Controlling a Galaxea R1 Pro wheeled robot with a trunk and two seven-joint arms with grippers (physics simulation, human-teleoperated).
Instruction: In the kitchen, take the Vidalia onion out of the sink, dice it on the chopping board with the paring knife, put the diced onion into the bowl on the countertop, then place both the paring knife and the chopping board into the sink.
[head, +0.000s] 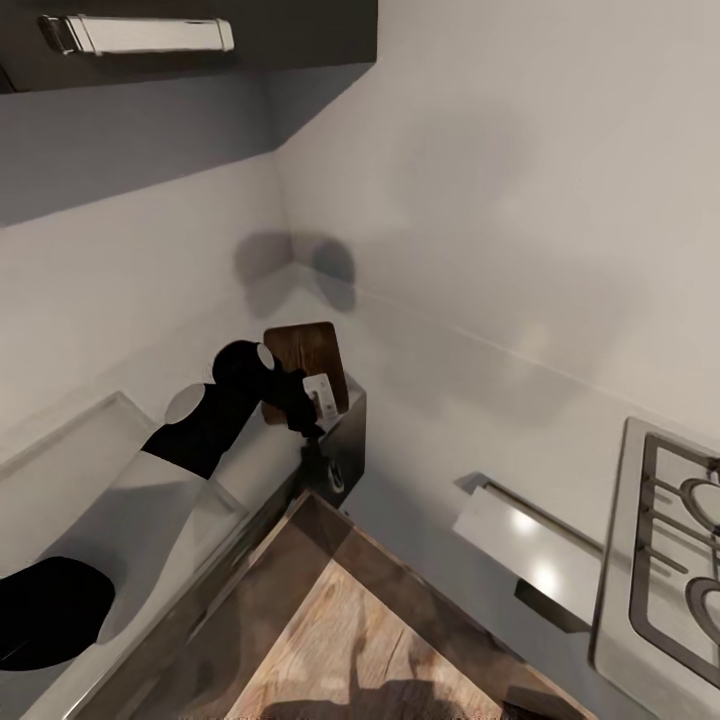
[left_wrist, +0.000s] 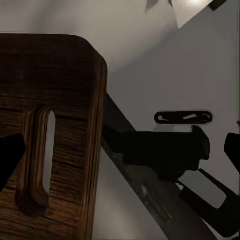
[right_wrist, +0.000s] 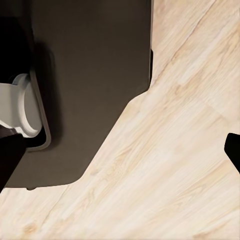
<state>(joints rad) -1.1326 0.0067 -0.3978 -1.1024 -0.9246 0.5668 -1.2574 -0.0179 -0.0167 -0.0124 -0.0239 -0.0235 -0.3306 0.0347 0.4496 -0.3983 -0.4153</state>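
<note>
The left gripper (head: 312, 402) is wide open by one chopping board (head: 306, 366), which rests at the countertop (head: 480, 400) corner; in the left wrist view the board (left_wrist: 47, 135) shows one oblong handle slot. The left arm reaches forward from the shoulder, elbow bent. The right gripper's (right_wrist: 122, 150) fingertips sit spread wide over wooden floor (right_wrist: 170, 165). One stove grate (head: 680, 540) lies well right of the board.

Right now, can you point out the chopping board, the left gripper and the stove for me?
chopping board (head: 305, 352), head view, its upper wooden face.
left gripper (head: 312, 405), head view, between its fingertips by the board.
stove (head: 668, 545), head view, its metal grate.
</note>
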